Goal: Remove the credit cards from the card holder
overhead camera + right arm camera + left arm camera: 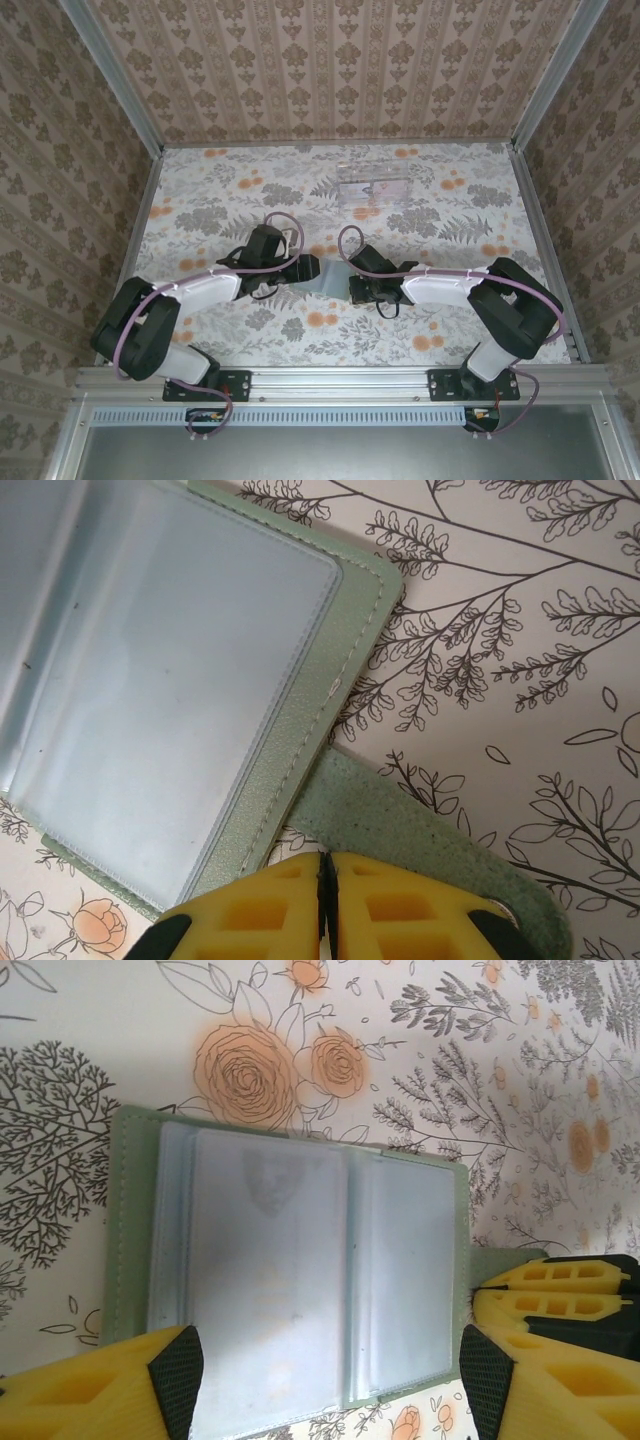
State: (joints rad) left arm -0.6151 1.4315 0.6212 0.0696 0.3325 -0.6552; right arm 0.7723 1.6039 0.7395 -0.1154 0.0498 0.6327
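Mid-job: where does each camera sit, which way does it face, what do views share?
Top external: above, behind the arm bases, looking down on the flower-patterned table; both arms, left gripper, right gripper.
Left wrist: on the left arm, looking down at the open grey-green card holder with clear sleeves; its yellow fingers spread.
Right wrist: on the right arm, looking down at the holder's strap; its fingers shut on it.
Shared: all three see the holder.

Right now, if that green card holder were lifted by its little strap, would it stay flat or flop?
Probably flop: the card holder looks like soft stitched fabric lying open. Its clear sleeves look glossy, so likely slippery. It seems thin and light, so the right gripper, pinching its strap, could easily drag it.
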